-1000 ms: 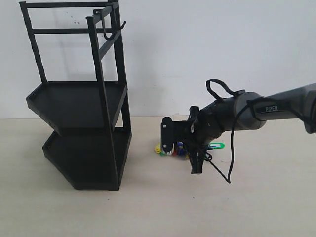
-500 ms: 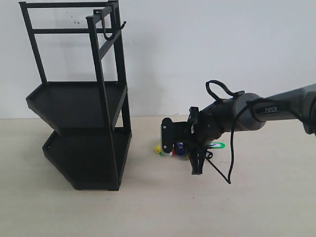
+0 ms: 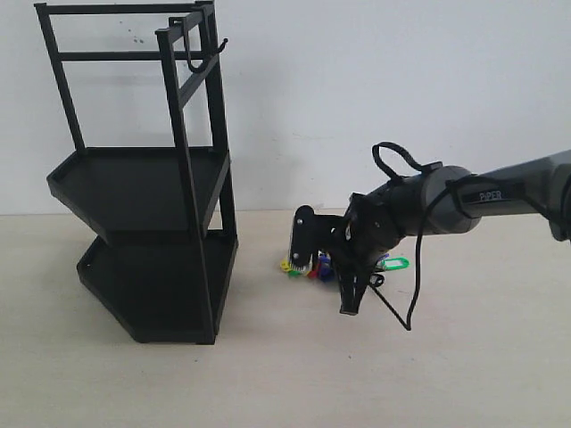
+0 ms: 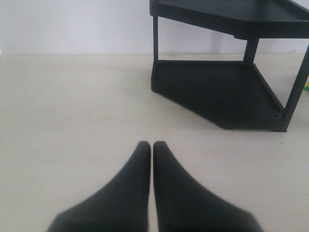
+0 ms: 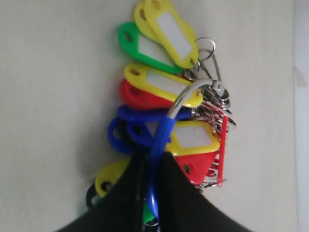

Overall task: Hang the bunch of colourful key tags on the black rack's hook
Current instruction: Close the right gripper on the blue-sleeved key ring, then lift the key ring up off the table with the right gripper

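Note:
The colourful key tag bunch lies low over the table to the right of the black rack. In the right wrist view its yellow, green, red and blue tags fan out beyond my fingers. My right gripper is shut on the bunch's blue loop. The hook hangs from the rack's top bar, far above the bunch. My left gripper is shut on nothing, low over the table, facing the rack's lower shelf. It does not show in the exterior view.
A white wall stands behind the table. A green tag pokes out on the far side of the right arm. A black cable loops down from the right arm to the table.
My right gripper has tilted, still holding the loop, and the tags have shifted a little with it. The rack has not moved.

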Robot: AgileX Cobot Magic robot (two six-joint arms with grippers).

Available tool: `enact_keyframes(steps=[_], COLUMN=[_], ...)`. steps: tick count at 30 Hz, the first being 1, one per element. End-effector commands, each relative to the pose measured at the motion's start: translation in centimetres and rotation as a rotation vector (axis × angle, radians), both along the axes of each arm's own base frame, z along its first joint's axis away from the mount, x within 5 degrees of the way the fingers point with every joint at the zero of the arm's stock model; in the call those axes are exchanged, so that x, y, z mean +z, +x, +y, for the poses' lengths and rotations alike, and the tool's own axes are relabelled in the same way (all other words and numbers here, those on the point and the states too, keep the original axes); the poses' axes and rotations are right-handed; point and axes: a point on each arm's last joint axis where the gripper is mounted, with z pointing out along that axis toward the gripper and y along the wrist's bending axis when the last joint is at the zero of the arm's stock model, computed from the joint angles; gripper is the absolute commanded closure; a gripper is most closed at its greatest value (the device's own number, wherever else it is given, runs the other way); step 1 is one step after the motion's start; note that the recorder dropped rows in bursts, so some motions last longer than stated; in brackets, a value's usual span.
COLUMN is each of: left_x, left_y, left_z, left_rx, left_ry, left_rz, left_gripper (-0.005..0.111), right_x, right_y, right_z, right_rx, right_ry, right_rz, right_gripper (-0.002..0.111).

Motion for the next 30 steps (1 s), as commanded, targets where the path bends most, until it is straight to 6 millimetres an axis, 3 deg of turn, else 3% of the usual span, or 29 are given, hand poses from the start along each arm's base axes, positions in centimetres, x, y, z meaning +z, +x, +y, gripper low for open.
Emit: enact_keyframes(steps=[1, 8, 17, 25, 30], left_x=[0.2, 0.2, 0.2, 0.2, 0.2], left_y=[0.0, 0.0, 0.0, 0.0, 0.0], left_z=[0.0, 0.0, 0.0, 0.0, 0.0], left_rx=[0.007, 0.007, 0.007, 0.007, 0.007], left_ry=[-0.017, -0.017, -0.017, -0.017, -0.017], left_rz=[-0.019, -0.019, -0.019, -0.019, -0.019], left_gripper=[0.102, 0.102, 0.102, 0.102, 0.102], right_x=[3.2, 8.2, 11.0, 12.9, 14.6], right_y=[0.1, -0.5, -1.3, -2.7, -3.8], right_z=[-0.2, -1.5, -9.8, -15.8, -17.2], right_rx=[-0.191, -0.517, -0.946, -0.875, -0.757], right_ry=[0.199, 0.518, 0.877, 1.234, 1.256], right_rz=[-0.017, 0.006, 0.285, 0.59, 0.609], right_gripper=[0.108, 0.108, 0.108, 0.108, 0.108])
